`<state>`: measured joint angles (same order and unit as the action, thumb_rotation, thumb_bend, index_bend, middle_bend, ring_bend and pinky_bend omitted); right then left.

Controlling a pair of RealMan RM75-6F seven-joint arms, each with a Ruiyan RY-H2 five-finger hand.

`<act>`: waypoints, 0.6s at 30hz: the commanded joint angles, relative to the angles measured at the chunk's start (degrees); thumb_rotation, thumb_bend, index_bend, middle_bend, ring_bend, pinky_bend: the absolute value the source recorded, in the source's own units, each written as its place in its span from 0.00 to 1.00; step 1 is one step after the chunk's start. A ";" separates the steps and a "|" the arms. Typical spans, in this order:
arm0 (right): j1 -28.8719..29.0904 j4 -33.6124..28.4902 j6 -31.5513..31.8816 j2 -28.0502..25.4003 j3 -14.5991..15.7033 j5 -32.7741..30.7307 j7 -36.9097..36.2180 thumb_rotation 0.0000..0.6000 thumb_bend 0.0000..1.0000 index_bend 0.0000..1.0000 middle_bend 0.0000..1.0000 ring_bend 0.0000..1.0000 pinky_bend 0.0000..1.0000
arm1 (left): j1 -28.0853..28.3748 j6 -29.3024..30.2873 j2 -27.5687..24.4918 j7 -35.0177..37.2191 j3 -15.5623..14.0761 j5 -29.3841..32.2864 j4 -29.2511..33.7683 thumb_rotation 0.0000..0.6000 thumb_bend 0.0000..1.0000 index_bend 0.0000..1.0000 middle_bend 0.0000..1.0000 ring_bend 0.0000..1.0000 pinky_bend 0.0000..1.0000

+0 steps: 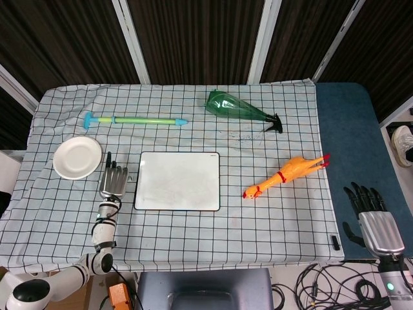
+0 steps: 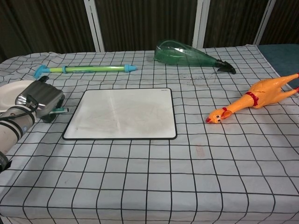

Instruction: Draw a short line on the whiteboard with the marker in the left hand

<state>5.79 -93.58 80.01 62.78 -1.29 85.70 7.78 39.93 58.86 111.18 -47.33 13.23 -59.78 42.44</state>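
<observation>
I count one whiteboard (image 1: 177, 181) at the middle of the checked cloth, one white plate (image 1: 77, 157) at its 9 o'clock, one blue-green water squirter (image 1: 134, 120) at its 11 o'clock, one green bottle (image 1: 240, 109) on its side at 1 o'clock, and one rubber chicken (image 1: 286, 174) at 3 o'clock.

My left hand (image 1: 113, 181) lies palm down just beside the board's left edge, between it and the plate, fingers pointing to 12. The marker (image 2: 59, 110) is under it: from the chest camera I see a thin teal end poking out toward the board, which the overhead camera hardly shows. Whether the fingers are actually closed around the marker I cannot tell.

My right hand (image 1: 369, 208) shows only from overhead, at 4 o'clock off the cloth over the blue mat (image 1: 352, 148), fingers spread and holding nothing. The chest camera misses it entirely.
</observation>
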 commanded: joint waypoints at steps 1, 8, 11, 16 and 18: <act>0.02 -0.02 -0.05 0.03 0.02 -0.02 0.07 1.00 0.33 0.00 0.00 0.00 0.02 | -0.04 0.01 0.01 0.05 0.07 0.02 0.05 1.00 0.40 0.57 0.57 0.28 0.01; 0.04 -0.02 -0.08 0.07 -0.01 -0.12 0.24 1.00 0.33 0.00 0.00 0.00 0.02 | -0.26 3.01 0.06 3.75 -1.21 -3.74 -0.70 1.00 0.49 0.69 0.66 0.33 0.02; 0.04 -0.02 -0.11 0.09 0.00 -0.15 0.31 1.00 0.33 0.00 0.00 0.00 0.02 | -0.51 4.58 -0.55 7.58 -2.25 -6.56 -0.50 1.00 0.50 0.71 0.67 0.34 0.03; 0.06 -0.06 -0.14 0.18 0.01 -0.20 0.55 1.00 0.33 0.00 0.00 0.00 0.02 | -1.10 8.24 -2.17 16.27 -3.87 -11.87 1.84 1.00 0.50 0.72 0.69 0.36 0.06; 0.09 -0.09 -0.18 0.21 0.03 -0.17 0.65 1.00 0.33 0.00 0.00 0.00 0.02 | -1.25 9.30 -2.74 20.38 -4.51 -13.90 3.52 1.00 0.50 0.73 0.70 0.37 0.08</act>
<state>5.87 -93.67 79.84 63.00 -1.26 85.53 8.43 39.08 65.97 109.57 -32.04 9.96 -70.40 43.73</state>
